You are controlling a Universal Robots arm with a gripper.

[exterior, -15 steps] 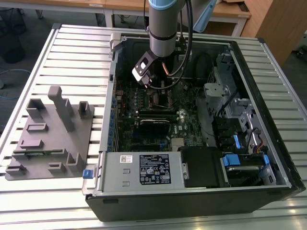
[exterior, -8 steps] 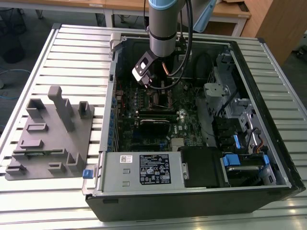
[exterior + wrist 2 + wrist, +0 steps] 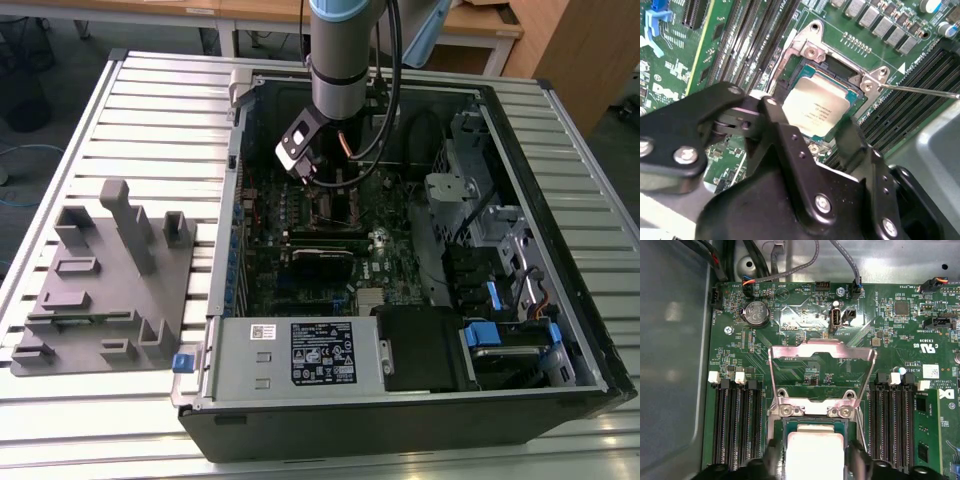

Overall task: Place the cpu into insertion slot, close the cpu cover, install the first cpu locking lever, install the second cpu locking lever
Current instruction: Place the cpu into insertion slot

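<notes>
apparently cpu (image 3: 820, 107) squarely within gripper (image 3: 812, 125)

the exterior view looks down from high and well back on the open computer case (image 3: 400, 425) on the table (image 3: 150, 110), with the arm (image 3: 340, 60) at the far side. the second wrist view looks slantwise past the end effector (image 3: 812, 120), close above the cpu (image 3: 820, 102). the first wrist view faces the motherboard (image 3: 805, 315) squarely. both wrist views share that cpu.
</notes>
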